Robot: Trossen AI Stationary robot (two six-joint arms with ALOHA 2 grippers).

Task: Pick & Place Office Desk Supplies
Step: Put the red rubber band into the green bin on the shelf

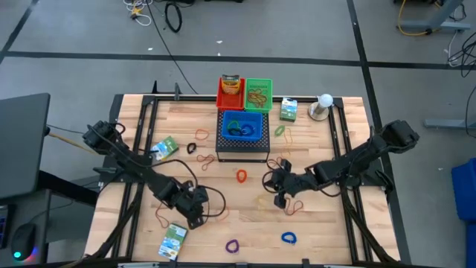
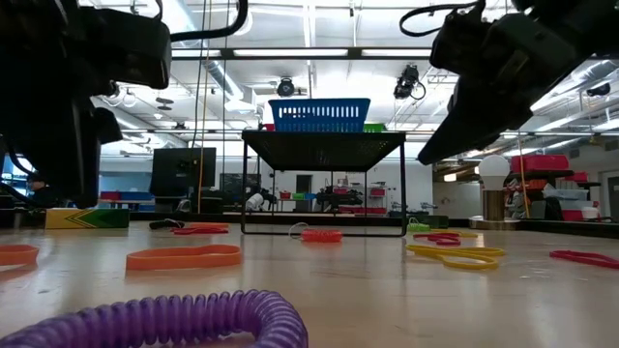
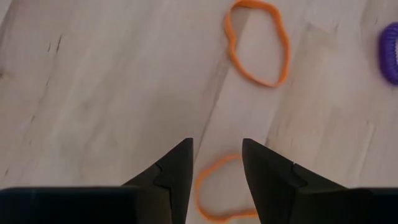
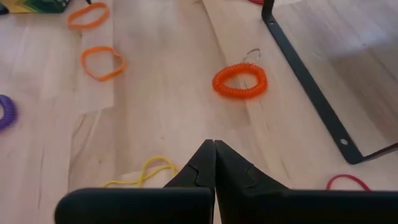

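My left gripper (image 3: pixel 217 158) hangs open over the table's near left part (image 1: pixel 197 214), pointing steeply down. Its fingertips stand on either side of a thin orange rubber band (image 3: pixel 214 196) that lies flat on the wood. A second orange band (image 3: pixel 258 40) and a purple loop (image 3: pixel 390 53) lie beyond it. My right gripper (image 4: pixel 214 146) is shut with nothing in it, near the table's middle (image 1: pixel 274 182). A yellow rubber band (image 4: pixel 146 171) lies beside its fingers, and an orange coiled loop (image 4: pixel 239 81) lies ahead of them.
The black perforated platform (image 1: pixel 242 145) stands in the middle with a blue basket (image 1: pixel 243 125) on top; red (image 1: pixel 230 93) and green (image 1: pixel 259 93) bins stand behind it. Green-white boxes (image 1: pixel 165 147) (image 1: pixel 172 240) (image 1: pixel 288 109), a lamp with a white bulb (image 1: pixel 325 100) and scattered bands lie around.
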